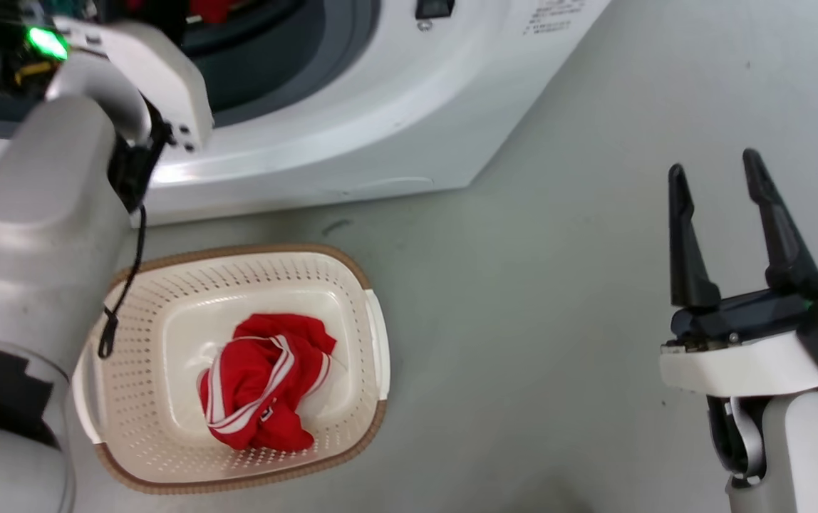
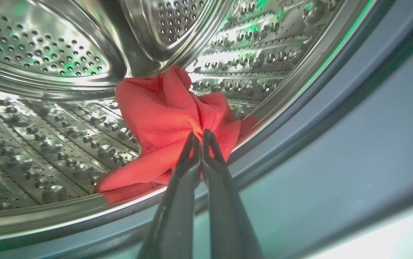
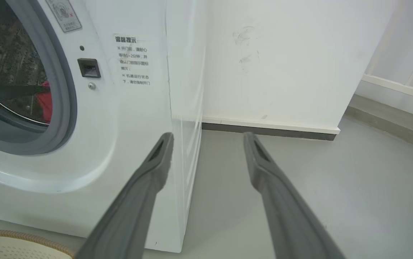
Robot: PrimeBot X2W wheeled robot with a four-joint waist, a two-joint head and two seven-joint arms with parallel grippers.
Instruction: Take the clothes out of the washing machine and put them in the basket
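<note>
The red, white-striped jersey (image 1: 263, 385) lies crumpled in the cream, brown-rimmed basket (image 1: 131, 342), which stands on the floor (image 1: 523, 285) just before the white washer (image 1: 352, 135). The plain red cloth (image 2: 163, 111) lies bunched at the front lip of the steel drum (image 2: 48, 136), a fold pinched by the left fingers (image 2: 188, 158).

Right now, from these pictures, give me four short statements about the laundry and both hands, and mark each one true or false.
1. The striped jersey lies in the basket. True.
2. The left hand is open over the basket. False: it is shut on the red cloth inside the drum.
3. The right hand is open and holds nothing. True.
4. The drum is empty. False: the red cloth lies in it.
</note>
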